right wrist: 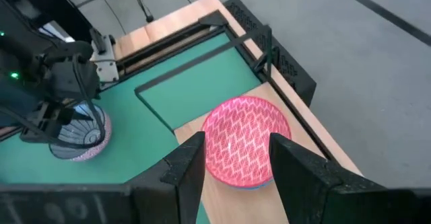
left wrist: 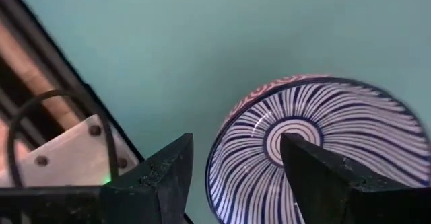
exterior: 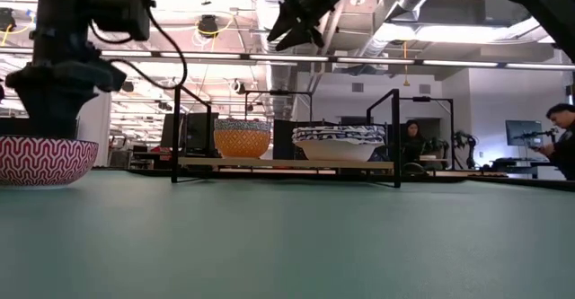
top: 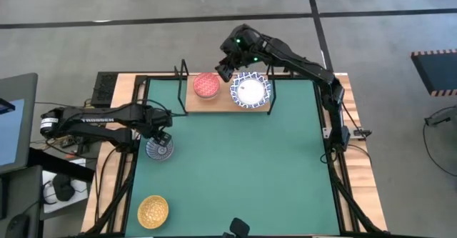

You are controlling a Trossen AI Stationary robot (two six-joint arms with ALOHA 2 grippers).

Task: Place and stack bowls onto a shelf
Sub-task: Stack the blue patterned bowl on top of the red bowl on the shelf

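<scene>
The shelf (top: pixel 223 99) stands at the mat's far edge. A red bowl (top: pixel 207 86) sits on its left part, and a wide white bowl with a blue lattice rim (top: pixel 250 90) sits to its right. My right gripper (top: pixel 226 70) hovers open, well above the red bowl (right wrist: pixel 244 142), as the low view shows (exterior: pixel 292 30). The grey-blue striped bowl (top: pixel 159 150) rests on the mat near its left edge. My left gripper (left wrist: pixel 236 143) is open just above that bowl's rim (left wrist: pixel 225 150), with one finger over the inside and one outside.
A golden-yellow bowl (top: pixel 153 211) sits on the green mat (top: pixel 243 166) near its near-left corner. The shelf's black wire posts (exterior: pixel 395 137) rise at its ends. People (exterior: pixel 561 137) are in the room behind the table.
</scene>
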